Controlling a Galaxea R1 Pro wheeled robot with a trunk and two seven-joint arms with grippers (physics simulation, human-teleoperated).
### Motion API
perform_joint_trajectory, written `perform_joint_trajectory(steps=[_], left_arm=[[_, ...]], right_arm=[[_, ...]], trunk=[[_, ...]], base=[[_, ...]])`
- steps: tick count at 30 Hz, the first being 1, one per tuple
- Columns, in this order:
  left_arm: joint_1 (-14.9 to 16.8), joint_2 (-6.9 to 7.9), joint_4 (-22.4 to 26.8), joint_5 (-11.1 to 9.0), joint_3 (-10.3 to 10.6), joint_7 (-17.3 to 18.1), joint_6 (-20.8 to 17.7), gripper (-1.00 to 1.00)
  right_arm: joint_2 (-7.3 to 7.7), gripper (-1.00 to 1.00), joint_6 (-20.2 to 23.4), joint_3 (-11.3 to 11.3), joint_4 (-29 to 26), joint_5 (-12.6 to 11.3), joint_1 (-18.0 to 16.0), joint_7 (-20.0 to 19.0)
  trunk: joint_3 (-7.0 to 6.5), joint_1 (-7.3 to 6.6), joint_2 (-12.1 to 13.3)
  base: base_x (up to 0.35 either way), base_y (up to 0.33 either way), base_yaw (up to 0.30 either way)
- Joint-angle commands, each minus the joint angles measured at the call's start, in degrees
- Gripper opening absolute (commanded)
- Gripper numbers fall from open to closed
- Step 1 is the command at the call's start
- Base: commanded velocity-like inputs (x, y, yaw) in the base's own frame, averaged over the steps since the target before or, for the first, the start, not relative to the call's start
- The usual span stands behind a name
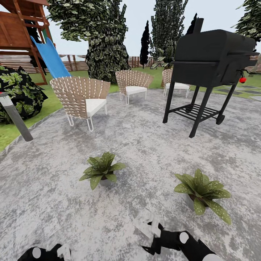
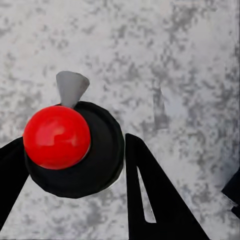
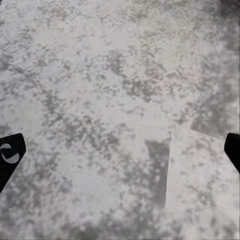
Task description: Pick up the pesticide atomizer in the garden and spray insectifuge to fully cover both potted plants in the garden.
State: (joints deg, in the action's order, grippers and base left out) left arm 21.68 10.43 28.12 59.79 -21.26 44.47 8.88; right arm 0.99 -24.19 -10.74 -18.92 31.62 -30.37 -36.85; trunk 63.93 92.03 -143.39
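Note:
Two potted plants stand on the grey patio: one ahead of me at the left, the other at the right. Their speckled pointed leaves spread from small grey pots. In the left wrist view, my left gripper is shut on the pesticide atomizer, seen end on as a dark round body with a red knob and a grey cone nozzle. That gripper sits at the head view's lower edge. My right gripper hangs open, near and short of the right plant, with bare paving between its fingertips.
A black grill on wheels stands at the back right. Three woven chairs ring the far patio. A grey bollard lamp and a dark leafy bush sit at the left lawn edge, with a blue slide behind.

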Motion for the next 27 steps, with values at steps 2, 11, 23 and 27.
perform_joint_trajectory(steps=[2, 11, 23, 27], left_arm=[[0.0, -0.15, -6.6, -3.0, -7.6, -6.5, 1.3, -1.00], [-1.7, 0.40, -14.7, -28.5, -17.6, -21.9, 11.2, -1.00], [-4.0, -0.14, -15.4, -31.3, -17.6, -40.3, 18.5, -1.00], [-4.0, -0.15, -17.1, -31.3, -17.7, -40.3, 18.5, -1.00]], right_arm=[[0.24, 1.00, -0.4, 0.3, 10.8, -0.9, 0.0, 17.0], [0.49, 1.00, -1.9, 1.2, 17.2, -32.5, 4.5, 43.3], [-0.68, 1.00, -9.0, 1.0, 17.4, -33.6, 6.3, 52.4], [-1.13, 1.00, -9.0, 1.1, 17.4, -33.6, 6.5, 52.5]], trunk=[[0.04, -0.02, 0.0], [0.04, -0.02, 0.0], [0.04, -0.02, 0.0], [0.04, -0.02, 0.0]], base=[[0.000, 0.000, 0.000], [0.000, 0.000, 0.000], [0.000, 0.000, 0.000], [0.000, 0.000, 0.000]])
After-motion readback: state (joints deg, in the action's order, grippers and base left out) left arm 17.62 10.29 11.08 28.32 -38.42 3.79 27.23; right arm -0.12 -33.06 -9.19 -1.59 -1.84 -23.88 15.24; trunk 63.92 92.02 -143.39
